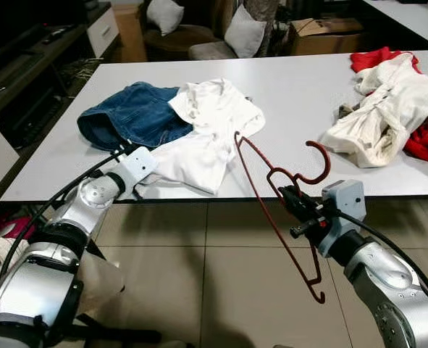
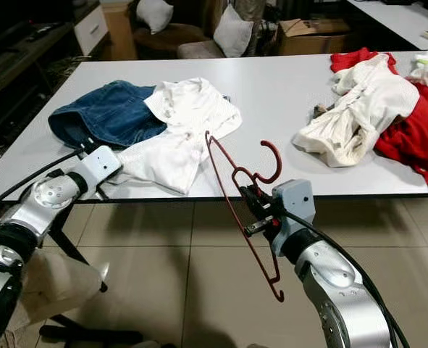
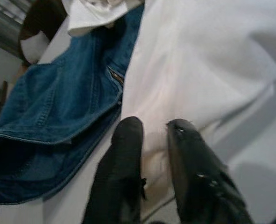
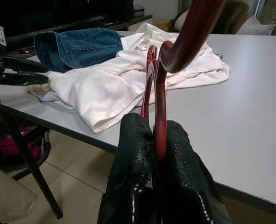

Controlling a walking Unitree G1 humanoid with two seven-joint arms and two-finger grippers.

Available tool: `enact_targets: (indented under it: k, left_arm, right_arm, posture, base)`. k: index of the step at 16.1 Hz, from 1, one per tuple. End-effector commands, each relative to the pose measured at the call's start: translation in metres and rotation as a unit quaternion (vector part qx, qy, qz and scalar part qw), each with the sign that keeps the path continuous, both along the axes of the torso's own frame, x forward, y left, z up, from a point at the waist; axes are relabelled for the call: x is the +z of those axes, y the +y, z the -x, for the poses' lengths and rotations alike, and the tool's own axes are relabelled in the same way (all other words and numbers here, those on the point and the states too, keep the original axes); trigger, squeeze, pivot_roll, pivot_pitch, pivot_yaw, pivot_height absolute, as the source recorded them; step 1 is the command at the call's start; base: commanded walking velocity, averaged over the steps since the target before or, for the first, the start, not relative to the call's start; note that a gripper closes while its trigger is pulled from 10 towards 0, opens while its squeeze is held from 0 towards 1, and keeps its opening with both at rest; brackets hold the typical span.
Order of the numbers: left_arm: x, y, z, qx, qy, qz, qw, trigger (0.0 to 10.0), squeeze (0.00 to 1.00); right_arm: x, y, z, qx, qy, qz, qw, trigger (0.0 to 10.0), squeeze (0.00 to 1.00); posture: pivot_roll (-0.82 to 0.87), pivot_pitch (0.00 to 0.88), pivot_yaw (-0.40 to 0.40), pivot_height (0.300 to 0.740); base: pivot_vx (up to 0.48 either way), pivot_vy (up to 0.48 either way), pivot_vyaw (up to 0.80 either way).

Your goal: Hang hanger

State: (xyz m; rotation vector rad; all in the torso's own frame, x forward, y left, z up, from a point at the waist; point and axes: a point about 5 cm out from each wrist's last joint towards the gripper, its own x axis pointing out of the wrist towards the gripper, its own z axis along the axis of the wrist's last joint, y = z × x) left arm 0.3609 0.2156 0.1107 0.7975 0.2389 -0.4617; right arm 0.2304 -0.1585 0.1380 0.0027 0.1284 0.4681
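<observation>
Red hanger (image 1: 275, 217) held in the air off the near edge of the counter (image 1: 300, 94), right of middle, above the tiled floor (image 1: 221, 275). Right gripper (image 1: 295, 199) clamped on it just below the hook, at the twisted neck; in the right wrist view the jaws pinched tight on the red neck, no gap either side. Hook curling up and to the right, open side facing down and left. Long axis steeply tilted: one end high and far, over the counter edge beside the white shirt (image 1: 206, 130); the other end low and near, down by the right forearm. Plane of the hanger close to upright, seen mostly from its broad side.

Left gripper (image 1: 123, 150) down at the near left part of the counter, at the near edge of the shirt, where it meets the blue jeans (image 1: 130, 116). Jaws narrowly parted with a fold of white cloth between or just beyond the tips; whether actually pinched, cannot tell.

To do this step well: keep the grip on the neck firm so the hanger cannot swivel, level the long axis before bringing the high end toward the shirt collar. Lift the cloth clear of the counter with the left. Heap of cream and red clothes (image 1: 395, 109) far right, well apart.
</observation>
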Motion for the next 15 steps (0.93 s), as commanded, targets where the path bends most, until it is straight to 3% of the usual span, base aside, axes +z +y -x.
enact_targets:
  k: [1, 6, 7, 11, 15]
  left_arm:
    - [0.0, 0.007, 0.001, -0.001, 0.014, -0.012, 1.0, 10.0, 1.0]
    - [-0.007, 0.005, 0.002, -0.009, 0.022, -0.065, 0.998, 10.0, 1.0]
    - [-0.006, 0.005, -0.001, 0.003, 0.013, -0.074, 0.997, 10.0, 0.0]
    - [0.003, -0.002, -0.011, 0.049, -0.037, -0.075, 0.995, 10.0, 0.0]
    - [-0.001, -0.008, -0.012, 0.063, -0.022, -0.06, 0.996, 10.0, 0.0]
  right_arm:
    - [0.005, 0.001, 0.003, -0.001, -0.007, -0.002, 1.0, 10.0, 0.0]
    - [0.004, 0.002, 0.005, -0.007, -0.003, -0.002, 1.0, 10.0, 0.0]
    - [0.004, 0.002, 0.005, -0.009, -0.003, -0.002, 1.0, 10.0, 0.0]
    - [0.005, 0.005, 0.006, -0.001, 0.0, -0.001, 1.0, 10.0, 0.0]
    - [0.008, 0.006, 0.005, 0.005, 0.0, 0.003, 1.0, 10.0, 0.0]
  posture:
    - [-0.24, 0.0, 0.102, 0.74]
    - [-0.25, 0.0, 0.102, 0.74]
    - [-0.25, 0.0, 0.101, 0.74]
    - [-0.25, 0.0, 0.083, 0.74]
    - [-0.27, 0.0, 0.074, 0.74]
  base:
    - [0.0, 0.0, 0.0]
    - [0.0, 0.0, 0.0]
    - [0.0, 0.0, 0.0]
    - [0.0, 0.0, 0.0]
    - [0.0, 0.0, 0.0]
